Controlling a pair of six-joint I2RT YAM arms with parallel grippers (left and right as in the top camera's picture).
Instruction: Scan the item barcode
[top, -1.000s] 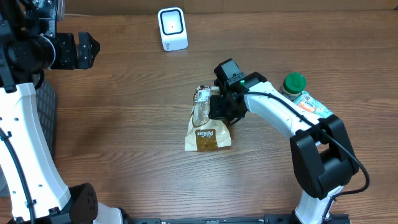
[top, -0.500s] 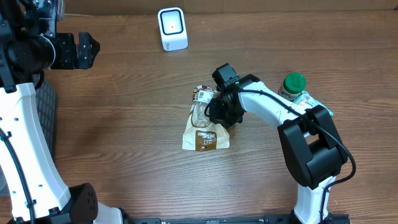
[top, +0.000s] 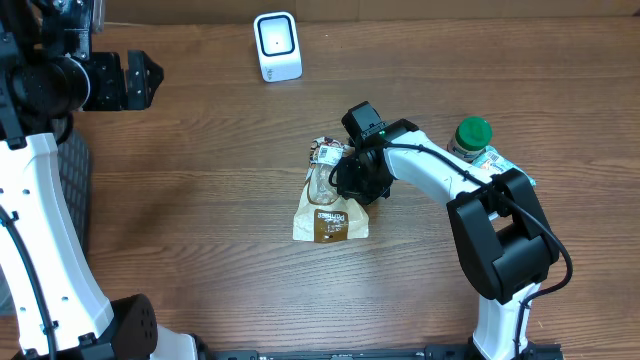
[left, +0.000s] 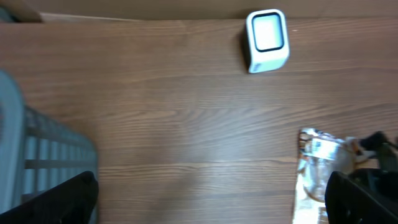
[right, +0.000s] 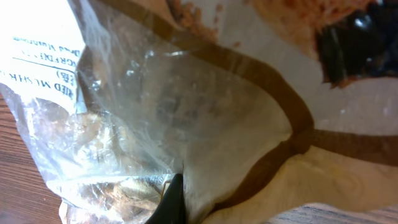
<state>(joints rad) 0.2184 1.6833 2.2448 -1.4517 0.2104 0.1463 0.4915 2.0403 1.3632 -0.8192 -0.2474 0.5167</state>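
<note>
The right gripper (top: 351, 180) was clamped on the bag (top: 333, 222), which lay mid-table, well short of the scanner (top: 277, 46). In the last second the arm had drawn the bag slightly left, then stopped, so the barcode probably still needed lifting toward the scanner. The left gripper (top: 140, 82) hung with jaws apart at the far left.

Clear, brown-striped snack bag (right: 205, 112) against black fingertip (right: 171, 202)
</note>
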